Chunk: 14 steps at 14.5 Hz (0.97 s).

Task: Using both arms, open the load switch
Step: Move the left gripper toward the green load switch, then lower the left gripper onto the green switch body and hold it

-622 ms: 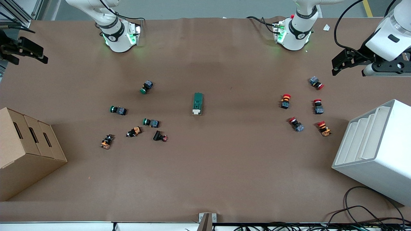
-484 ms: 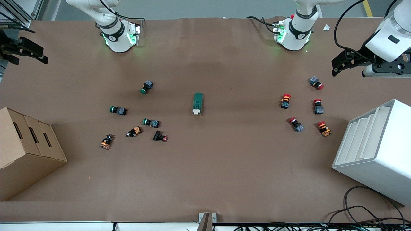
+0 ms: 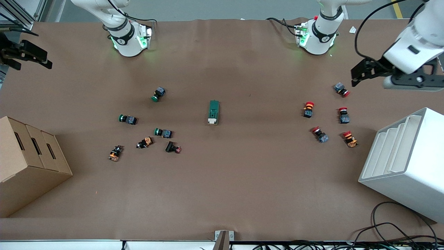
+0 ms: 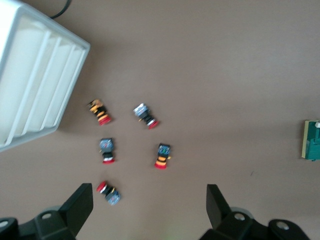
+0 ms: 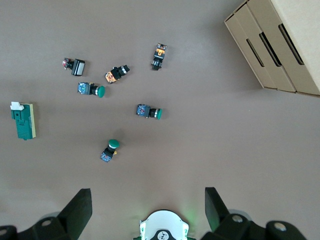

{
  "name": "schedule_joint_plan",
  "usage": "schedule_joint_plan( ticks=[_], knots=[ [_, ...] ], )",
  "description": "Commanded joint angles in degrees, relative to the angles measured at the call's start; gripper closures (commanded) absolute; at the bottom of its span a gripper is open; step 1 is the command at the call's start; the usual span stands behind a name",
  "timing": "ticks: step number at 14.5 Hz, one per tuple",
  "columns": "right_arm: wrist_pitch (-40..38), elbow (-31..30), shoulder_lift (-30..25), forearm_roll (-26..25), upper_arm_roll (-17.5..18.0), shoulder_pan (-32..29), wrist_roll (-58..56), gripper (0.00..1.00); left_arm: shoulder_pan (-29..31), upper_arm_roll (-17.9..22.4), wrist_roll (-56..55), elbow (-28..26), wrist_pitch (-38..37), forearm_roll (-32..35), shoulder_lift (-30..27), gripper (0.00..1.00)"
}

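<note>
The load switch [image 3: 214, 111] is a dark-green block with a white lever piece at the end nearer the front camera. It lies flat on the brown table [image 3: 242, 180] near its middle. It also shows at the edge of the left wrist view [image 4: 312, 140] and in the right wrist view [image 5: 23, 121]. My left gripper [image 3: 355, 74] [image 4: 148, 194] hangs open over the table at the left arm's end, above a red-capped push button [image 3: 342, 90]. My right gripper [image 3: 47, 59] [image 5: 147, 197] hangs open and empty at the right arm's end of the table.
Several red-capped push buttons [image 3: 308, 109] lie toward the left arm's end, beside a white slotted rack [image 3: 406, 163]. Green-capped and other push buttons [image 3: 163, 132] lie toward the right arm's end, by a cardboard box [image 3: 27, 156]. Cables [image 3: 392, 225] lie at the table's near corner.
The left gripper has shifted a little toward the table's middle, over the red push buttons. The right arm has not moved, and neither has the load switch.
</note>
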Motion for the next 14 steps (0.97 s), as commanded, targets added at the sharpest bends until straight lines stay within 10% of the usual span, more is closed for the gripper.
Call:
schedule_joint_plan(
  ticks=[1, 14],
  knots=[
    [-0.1, -0.8, -0.8, -0.6, 0.4, -0.4, -0.1, 0.00, -1.3, -4.3, -3.9, 1.8, 3.2, 1.2, 4.1, 0.00],
    [-0.1, 0.0, -0.6, -0.7, 0.5, -0.3, 0.6, 0.00, -30.0, -9.3, -56.4, 1.5, 26.3, 15.5, 24.0, 0.00]
  ],
)
